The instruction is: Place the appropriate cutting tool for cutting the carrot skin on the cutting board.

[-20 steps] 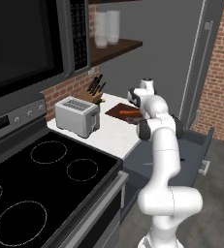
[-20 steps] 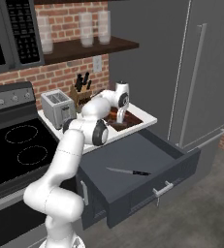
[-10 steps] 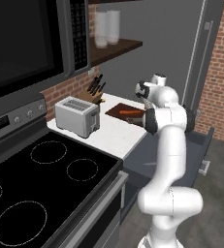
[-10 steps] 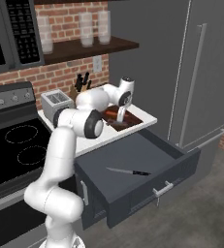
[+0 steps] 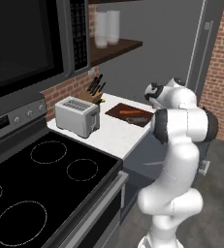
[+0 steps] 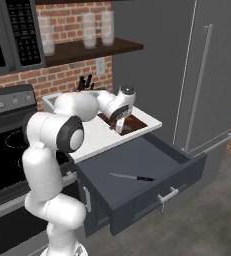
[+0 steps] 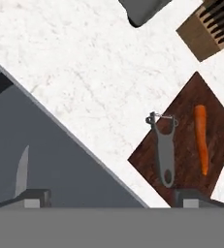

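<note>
- no brand, label or writing can be read.
- the cutting board point(image 7: 191, 140) is seen on the white counter point(image 7: 84, 72).
- the carrot point(image 7: 200, 138) and cutting tool point(image 7: 165, 150) are laid on it, just apart.
- the gripper point(image 7: 111, 196) is spread, nothing pinched; a knife point(image 6: 132, 177) is shown in the drawer point(image 6: 137, 172).

Arm: white, dark joints, folded forward at elbow height, wrist bent downward. Gripper point(image 7: 111, 197): fingers spread wide apart, nothing between them, poised above the near edge of the cutting board point(image 7: 186, 140).
</note>
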Motion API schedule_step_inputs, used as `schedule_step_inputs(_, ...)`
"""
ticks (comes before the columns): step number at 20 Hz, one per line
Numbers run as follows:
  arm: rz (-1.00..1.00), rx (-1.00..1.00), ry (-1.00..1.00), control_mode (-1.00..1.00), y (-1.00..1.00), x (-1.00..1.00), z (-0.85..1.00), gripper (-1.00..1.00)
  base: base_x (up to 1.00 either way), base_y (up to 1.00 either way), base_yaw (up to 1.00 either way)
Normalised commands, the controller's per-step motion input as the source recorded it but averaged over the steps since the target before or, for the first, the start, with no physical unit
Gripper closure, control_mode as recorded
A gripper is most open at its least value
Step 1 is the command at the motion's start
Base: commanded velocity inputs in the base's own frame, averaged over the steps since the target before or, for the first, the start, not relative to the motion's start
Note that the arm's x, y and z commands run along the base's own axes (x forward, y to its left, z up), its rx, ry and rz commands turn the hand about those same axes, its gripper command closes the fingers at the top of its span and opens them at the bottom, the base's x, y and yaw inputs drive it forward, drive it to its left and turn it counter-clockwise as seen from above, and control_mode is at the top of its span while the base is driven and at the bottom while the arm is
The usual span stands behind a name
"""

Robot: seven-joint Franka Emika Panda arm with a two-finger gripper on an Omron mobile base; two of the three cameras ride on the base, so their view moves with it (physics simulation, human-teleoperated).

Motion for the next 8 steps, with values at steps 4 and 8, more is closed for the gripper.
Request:
schedule_step_inputs(4, 0.00, 0.00, -0.13, -1.00, 0.00, -0.96, 0.92, -1.00, 0.00, 0.00, 0.00)
schedule_step_inputs(8, 0.00, 0.00, -0.02, -1.00, 0.00, -0.83, 0.90, -1.00, 0.00, 0.00, 0.00)
